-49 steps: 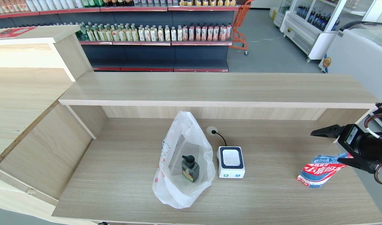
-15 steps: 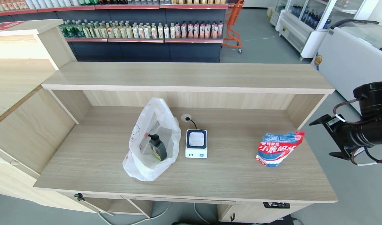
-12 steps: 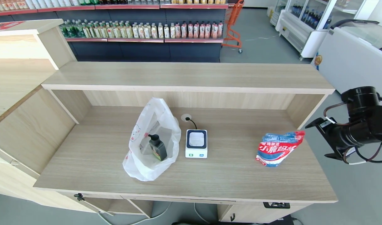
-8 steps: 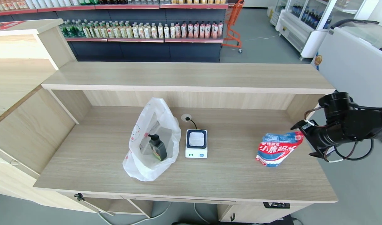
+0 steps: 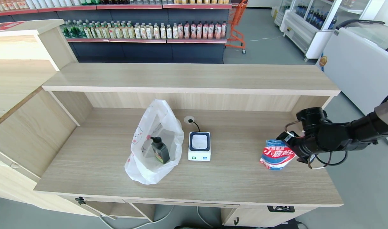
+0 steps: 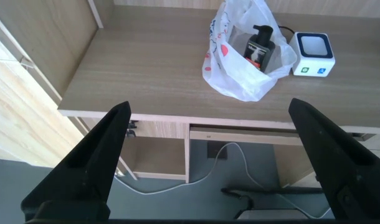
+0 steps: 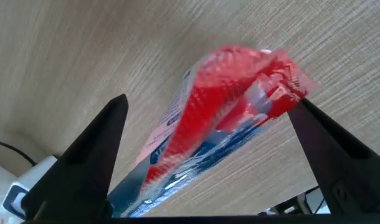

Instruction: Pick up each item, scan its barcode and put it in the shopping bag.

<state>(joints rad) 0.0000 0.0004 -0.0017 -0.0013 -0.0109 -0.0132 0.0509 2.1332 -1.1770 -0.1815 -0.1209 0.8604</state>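
A red and blue pouch [image 5: 276, 155] lies flat near the right end of the wooden counter [image 5: 232, 178]. My right gripper [image 5: 292, 148] is at the pouch's right end, open, its fingers on either side of the pouch [image 7: 233, 124] in the right wrist view. The white shopping bag [image 5: 155, 159] stands left of centre with a dark pump bottle [image 5: 159, 150] inside. A white barcode scanner [image 5: 199, 146] sits just right of the bag. My left gripper [image 6: 210, 107] hangs open and empty in front of the counter, away from the bag [image 6: 240, 68] and scanner [image 6: 314, 53].
A raised ledge [image 5: 187, 79] runs along the back of the counter, with a side wall [image 5: 35, 133] on the left. The scanner's cable goes into a hole [image 5: 189, 120] behind it. A white freezer [image 5: 359, 60] stands beyond the counter's right end.
The head camera shifted after the oldest frame. Over the last second the right arm moved down, bringing its open gripper to the pouch's right end.
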